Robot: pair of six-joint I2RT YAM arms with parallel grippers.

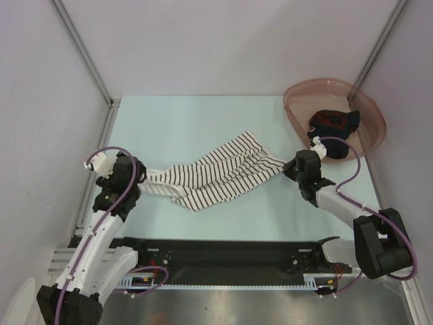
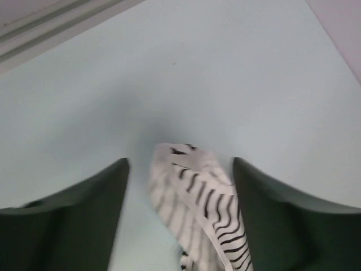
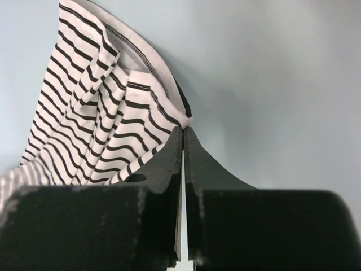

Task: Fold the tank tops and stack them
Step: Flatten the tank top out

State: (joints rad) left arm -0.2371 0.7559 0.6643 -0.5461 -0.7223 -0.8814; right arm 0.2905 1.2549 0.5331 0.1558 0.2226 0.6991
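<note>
We saw the left fingers [image 1: 137, 177] spread apart, well above the tabletop [image 1: 189, 122]. One end of the striped tank top [image 1: 216, 172] sat in the gap between them as a rumpled fold, not pinched. Bare tabletop showed between the cloth and one finger. The cloth ran close by the other, and we couldn't tell if it touched.

The right fingers [image 3: 180, 144] were pressed together, pinching a hem corner of the same top right at their tips. In the right wrist view the rest of the cloth fanned out in pleats ahead of the tips and off to one side.

The striped tank top ran from one pair of fingers to the other, bunched and twisted lengthwise. It was narrow at the left fingers and widest partway toward the right fingers, with one flap spread to the far side and another to the near side.

The dark tank top [image 1: 333, 124] with red parts lay crumpled in the pink basin [image 1: 298, 108], just beyond the right fingers and well apart from the left fingers. The basin's near rim was near the right fingers.

We found neither top folded, and the two weren't stacked.
</note>
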